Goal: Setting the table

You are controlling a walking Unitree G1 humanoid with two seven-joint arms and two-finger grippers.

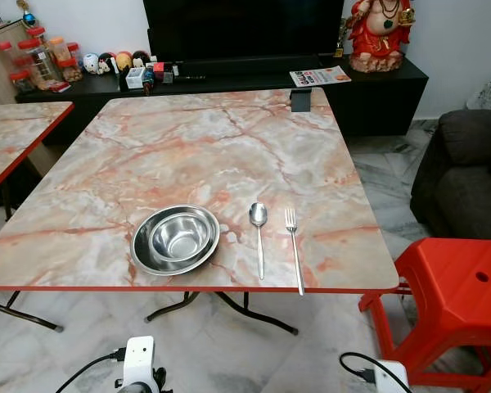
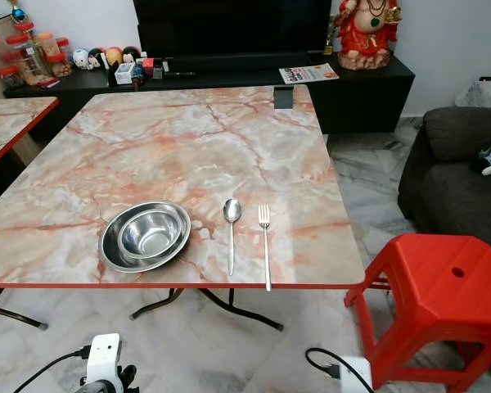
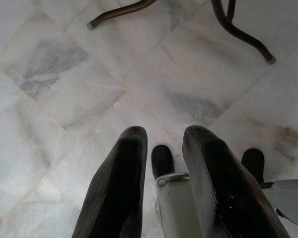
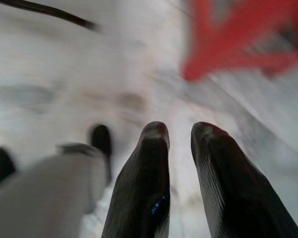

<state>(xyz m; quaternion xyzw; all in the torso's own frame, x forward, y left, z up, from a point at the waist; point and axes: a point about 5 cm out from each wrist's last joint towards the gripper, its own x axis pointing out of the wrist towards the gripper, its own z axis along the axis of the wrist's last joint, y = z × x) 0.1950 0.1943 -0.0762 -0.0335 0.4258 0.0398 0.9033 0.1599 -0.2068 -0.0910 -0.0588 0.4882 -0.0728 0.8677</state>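
Two nested steel bowls (image 1: 175,238) sit near the front edge of the marble tabletop (image 1: 188,147), spoon (image 1: 259,236) just beside them, then the fork (image 1: 294,248). Left claw (image 3: 164,144) and right claw (image 4: 179,136) hang over the floor, fingers slightly apart, holding nothing.

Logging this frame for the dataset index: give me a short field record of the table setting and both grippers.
table: marble-pattern top with red edge
bowl: steel bowl nested in steel plate, near front edge
spoon: just right of the plate
fork: right of spoon, parallel
stool: red stool at table's right
left gripper: hanging over floor, open, empty
right gripper: over floor, open, empty
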